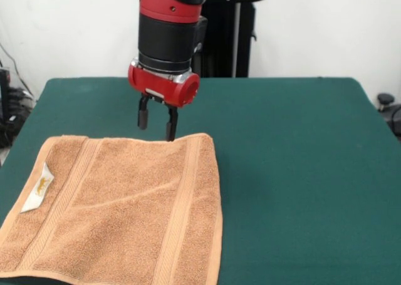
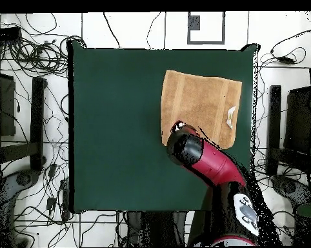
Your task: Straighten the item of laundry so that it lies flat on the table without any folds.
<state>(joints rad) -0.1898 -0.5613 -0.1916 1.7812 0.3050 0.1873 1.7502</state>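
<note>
Open felt: the dark green felt-covered table point(image 1: 301, 172) lies bare across one wide side, beside the towel.
Occupied patch: the light-brown terry hand towel point(image 1: 125, 216) lies spread low near one table edge.
Obstacle: the red and black arm's gripper point(image 1: 156, 123) hangs over the towel's far edge.

- The red and black arm point(image 1: 170, 22) comes down near vertical from twelve o'clock in the front view.
- In the overhead view it reaches from five o'clock toward the centre.
- The gripper point(image 1: 156, 124) points straight down, its two dark fingers point(image 1: 143, 117) parted nearly as wide as they go.
</note>
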